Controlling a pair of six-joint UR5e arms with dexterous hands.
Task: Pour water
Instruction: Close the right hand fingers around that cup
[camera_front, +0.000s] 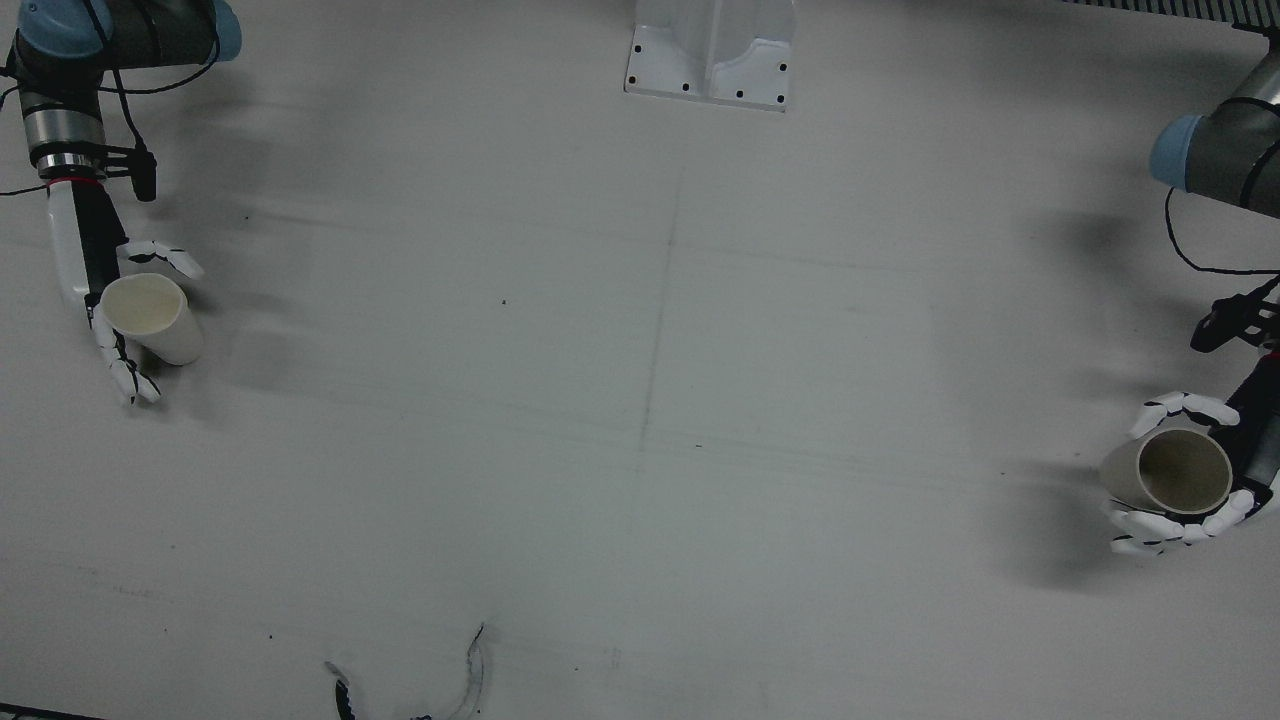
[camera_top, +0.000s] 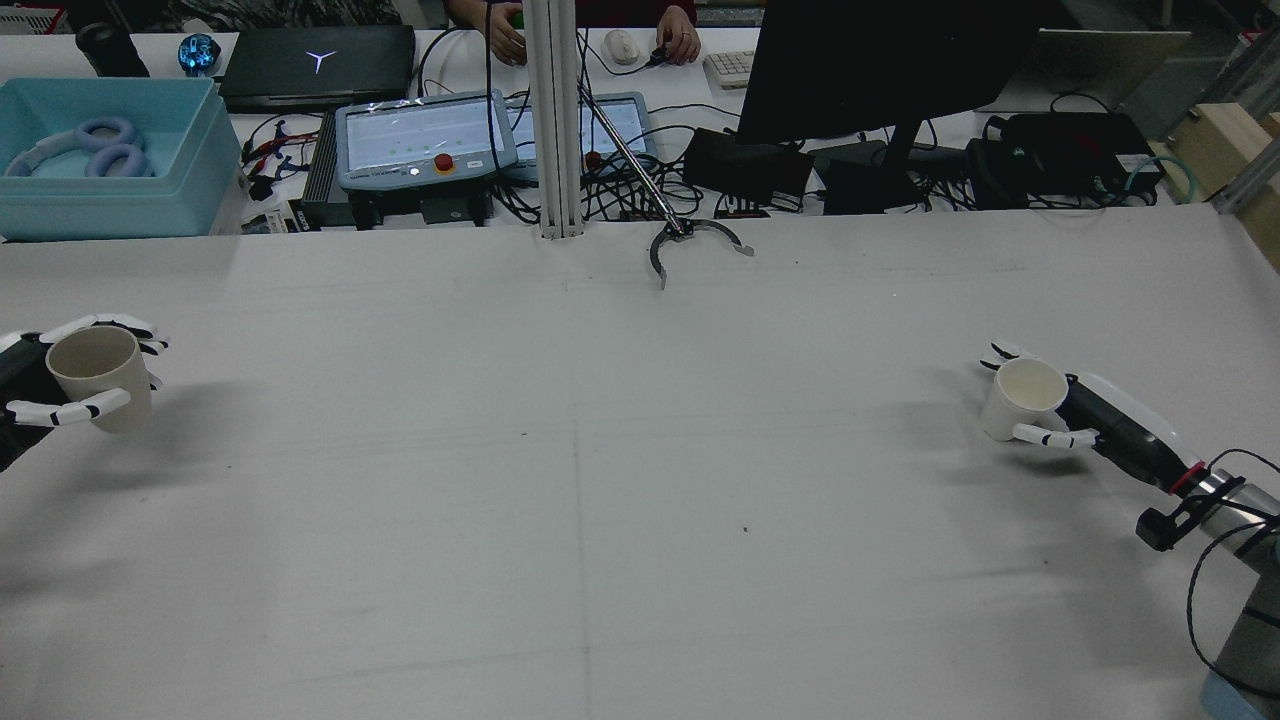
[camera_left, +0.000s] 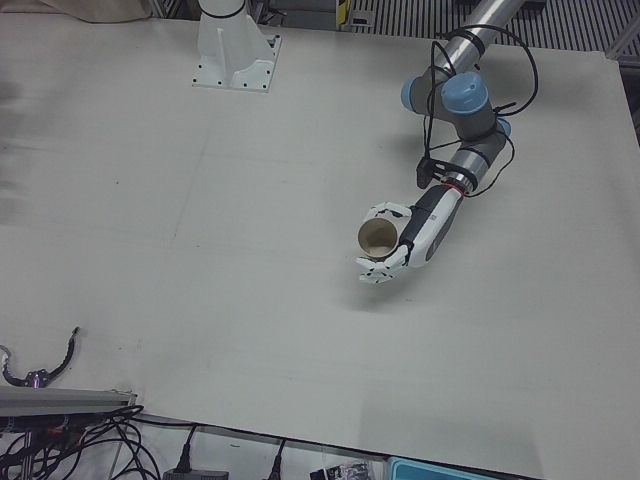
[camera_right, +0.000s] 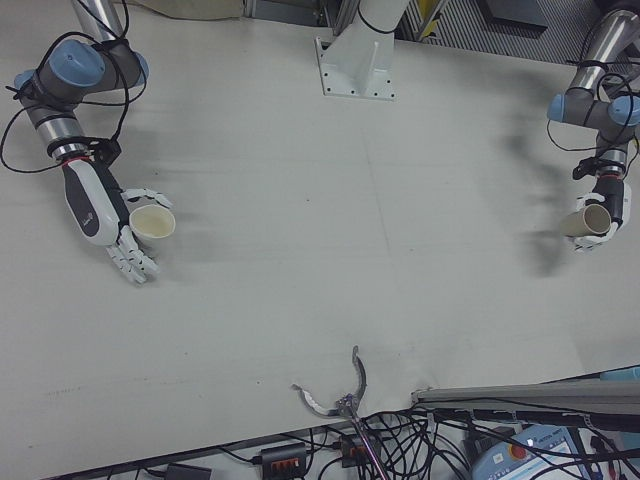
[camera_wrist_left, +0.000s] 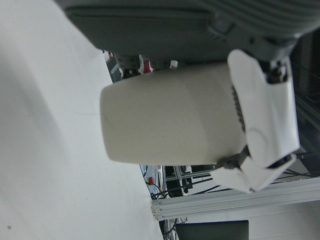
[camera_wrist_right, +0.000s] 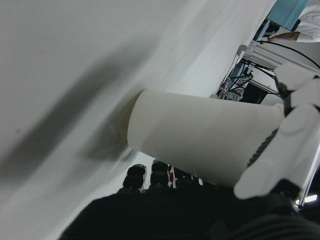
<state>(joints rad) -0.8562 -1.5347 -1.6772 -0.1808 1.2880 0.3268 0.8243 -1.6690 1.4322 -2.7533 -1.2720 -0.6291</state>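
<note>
Your left hand (camera_top: 60, 385) grips one cup (camera_top: 100, 375) upright, your right hand (camera_top: 1075, 420) grips the other cup (camera_top: 1020, 398), tilted, and the two sit well apart across the table (camera_top: 600, 480), mouths facing up.

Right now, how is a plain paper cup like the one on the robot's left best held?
Around its side wall, from the side. The left hand wraps the cup that way: the wall is round and handleless, and the open mouth stays clear for pouring.

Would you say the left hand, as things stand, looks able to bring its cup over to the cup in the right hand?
Probably yes: only bare table separates the left hand and the right hand, though the gap is wide.
</note>
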